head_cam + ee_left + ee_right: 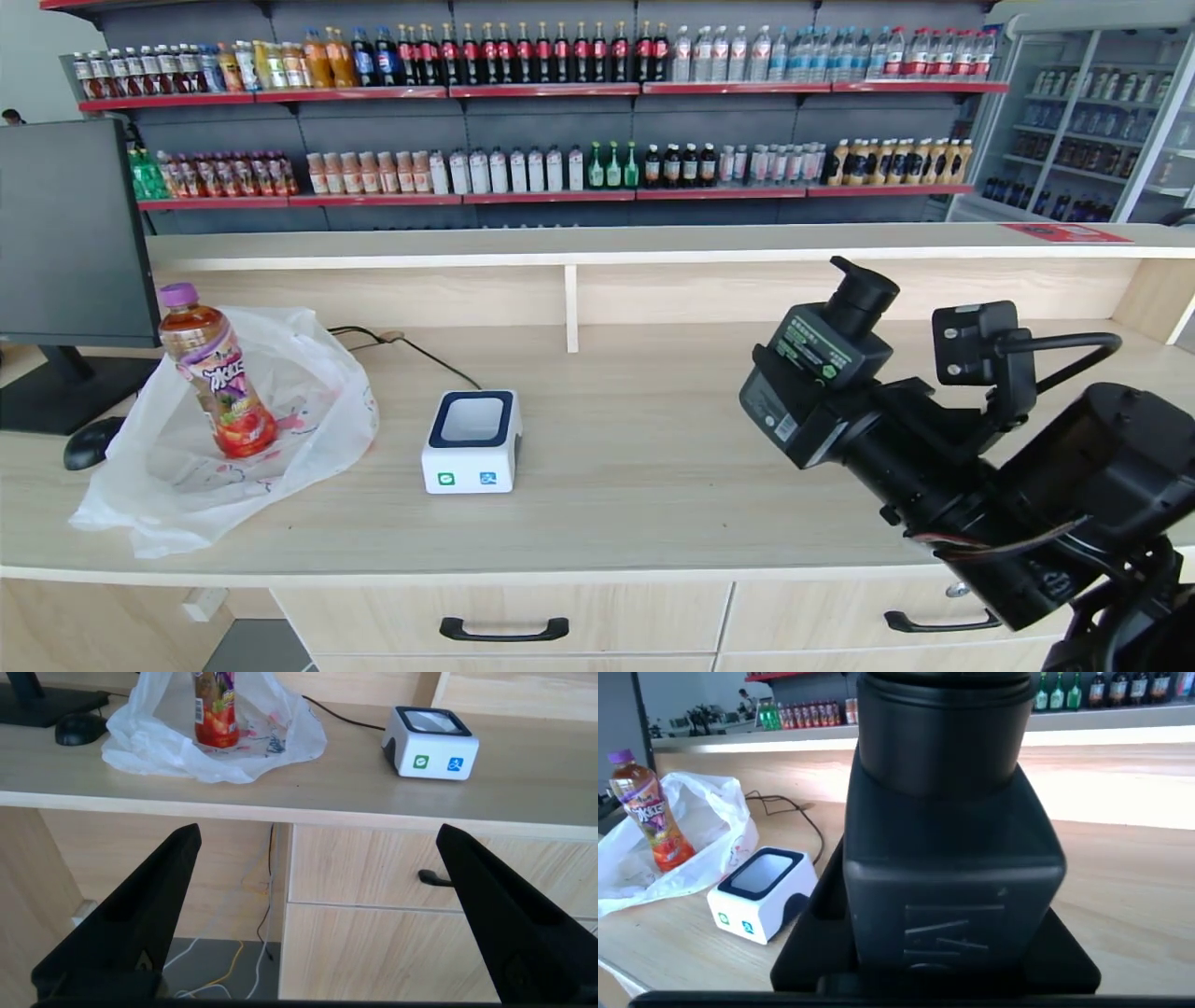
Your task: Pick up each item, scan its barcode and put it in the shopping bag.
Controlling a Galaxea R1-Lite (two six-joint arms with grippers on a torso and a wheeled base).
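Clamping a black capped bottle [822, 359] in the right gripper [868, 429] above the counter [653, 495], right of the scanner [470, 439], with the left gripper [318, 835] spread wide and empty below the near edge.

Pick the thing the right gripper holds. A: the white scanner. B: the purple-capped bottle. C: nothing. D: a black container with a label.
D: the right gripper is shut on a black container over the counter; the purple-capped bottle stands at the plastic bag, and the scanner sits apart.
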